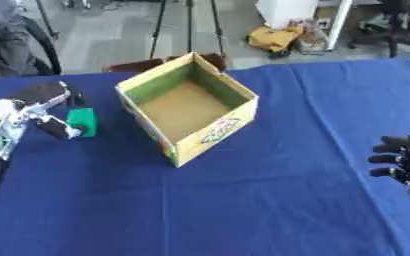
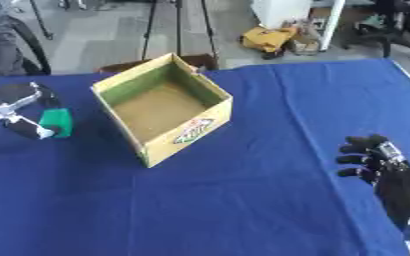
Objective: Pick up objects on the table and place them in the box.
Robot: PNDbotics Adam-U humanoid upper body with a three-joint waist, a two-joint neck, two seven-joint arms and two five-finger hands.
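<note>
- the left hand (image 1: pixel 35 111) is reached in from the left, fingers and thumb open near a small green block (image 1: pixel 82 121).
- the block is just left of the open yellow cardboard box (image 1: pixel 217 131) on the blue tablecloth (image 1: pixel 270 200).
- the right hand (image 2: pixel 379 162) is rested at the right edge, fingers relaxed and holding nothing.

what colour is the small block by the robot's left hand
Green. The small green block by the left hand shows best in the left eye view.

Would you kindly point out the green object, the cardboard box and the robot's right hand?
green object (image 1: pixel 82 120), left eye view, its front face.
cardboard box (image 1: pixel 215 131), left eye view, printed outer wall.
right hand (image 2: pixel 385 170), right eye view, back of the hand.
</note>
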